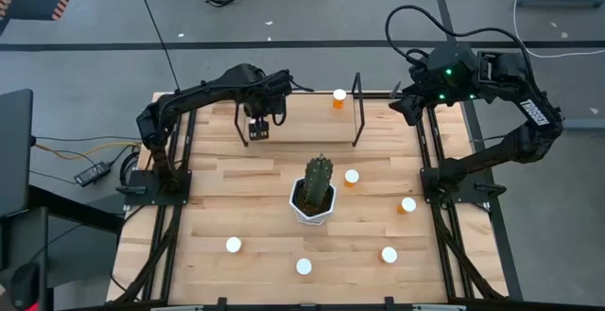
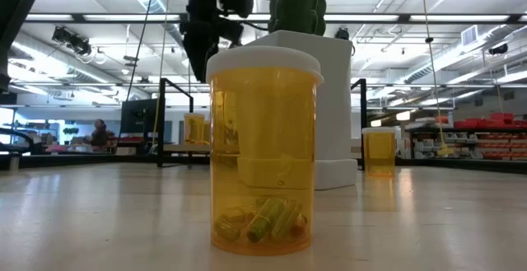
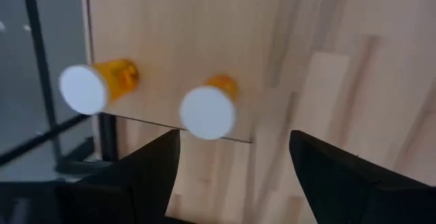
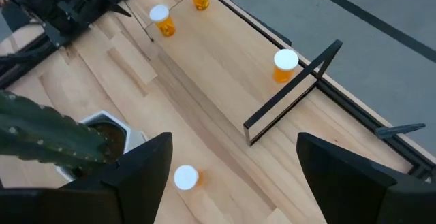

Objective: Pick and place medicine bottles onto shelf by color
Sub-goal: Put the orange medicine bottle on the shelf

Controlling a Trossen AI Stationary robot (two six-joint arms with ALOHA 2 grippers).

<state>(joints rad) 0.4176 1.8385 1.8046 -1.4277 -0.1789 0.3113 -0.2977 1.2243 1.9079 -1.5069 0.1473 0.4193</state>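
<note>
We see small translucent-orange medicine bottles (image 1: 352, 177) with round white caps scattered over the wooden table (image 1: 217, 198): five stand on the open tabletop around the cactus (image 1: 318, 181) in its white pot, and from table height the nearest one (image 2: 263, 149) shows a few yellowish capsules lying at its bottom. The shelf (image 4: 204, 60), a long light-wood board with thin black rod frames at its ends, runs along the far edge of the table. On it we count three bottles: one (image 4: 285, 65) by the end frame nearer the right arm, and two (image 4: 162, 20) close together at the other end. The left gripper (image 1: 259, 128) hangs above that pair, its fingers (image 3: 146, 176) spread wide with nothing between them, and the two white caps (image 3: 207, 112) sit just beyond its fingertips. The right gripper (image 4: 231, 176) waits over the table's far right corner, its jaws also wide apart and empty.
</note>
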